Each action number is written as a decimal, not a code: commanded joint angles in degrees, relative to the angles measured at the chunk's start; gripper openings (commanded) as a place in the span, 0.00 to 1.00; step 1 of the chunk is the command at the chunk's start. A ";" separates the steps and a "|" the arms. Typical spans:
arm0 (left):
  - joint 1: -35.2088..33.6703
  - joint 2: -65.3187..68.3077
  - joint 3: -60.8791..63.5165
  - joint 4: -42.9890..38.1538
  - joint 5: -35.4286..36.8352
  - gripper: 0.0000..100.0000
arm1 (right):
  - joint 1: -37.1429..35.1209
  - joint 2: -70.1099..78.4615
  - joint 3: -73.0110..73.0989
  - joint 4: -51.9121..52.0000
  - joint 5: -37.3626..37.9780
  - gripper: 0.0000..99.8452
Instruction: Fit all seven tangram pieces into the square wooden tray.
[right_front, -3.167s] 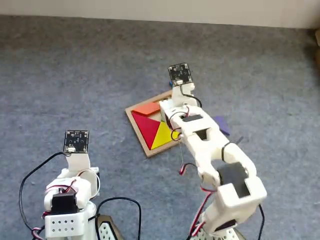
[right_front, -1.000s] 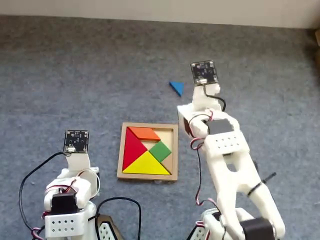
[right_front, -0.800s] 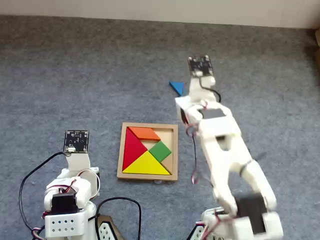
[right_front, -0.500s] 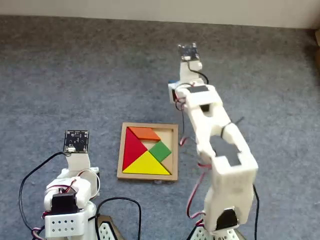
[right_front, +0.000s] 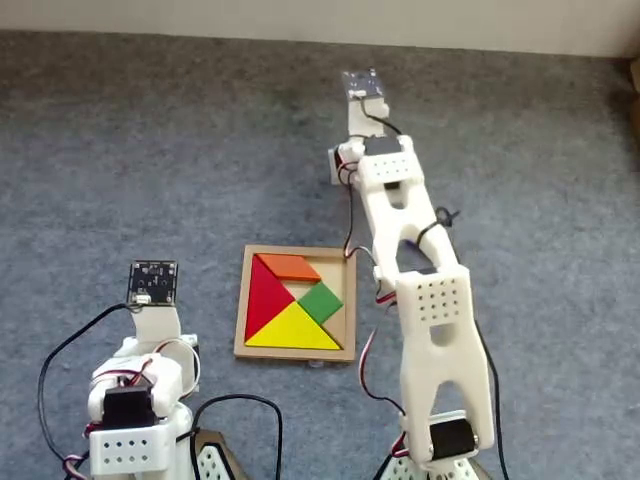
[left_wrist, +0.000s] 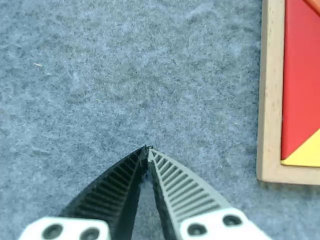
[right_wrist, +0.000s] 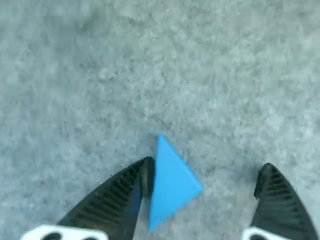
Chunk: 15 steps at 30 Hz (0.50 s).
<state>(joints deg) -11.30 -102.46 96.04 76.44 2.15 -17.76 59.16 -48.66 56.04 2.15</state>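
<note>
**A:** Where are we, starting at the left?

**B:** Our left arm sits folded up on the near side of the tray, off its left corner. The left gripper is pinched fully together over the carpet just beside the tray's rim, with nothing in it.

**A:** And the tray itself?

**B:** We count four pieces lying flat in it: the red piece, the orange piece, the yellow piece and the green piece. Bare wood shows along the tray's right side. We judge the job a little past halfway.

**A:** What about the right arm?

**B:** It stretches out beyond the tray's far right corner. The right gripper is spread wide, low over the blue triangle, which lies on the carpet on the far side of the tray. One finger touches the triangle's edge and the other finger is well apart from it. We hold nothing yet.

**A:** So which step is this?

**B:** Picking up the blue triangle, we think. Next we need to close evenly on it, since a thin flat piece may pivot or slide. Then we lift it, carry it back to the tray and turn it to match the bare wood.
</note>
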 joint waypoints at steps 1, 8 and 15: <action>-0.04 -1.80 1.10 0.35 -0.44 0.01 | -1.54 3.03 -9.54 3.65 -0.18 0.32; -0.04 -1.80 1.10 0.35 -0.44 0.01 | -1.54 9.89 -22.20 13.58 -0.09 0.21; -0.04 -1.80 1.10 0.35 -0.44 0.01 | -1.54 13.05 -31.25 19.91 0.00 0.14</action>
<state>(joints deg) -11.30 -102.46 96.04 76.44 2.15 -17.76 72.44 -75.91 73.01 2.24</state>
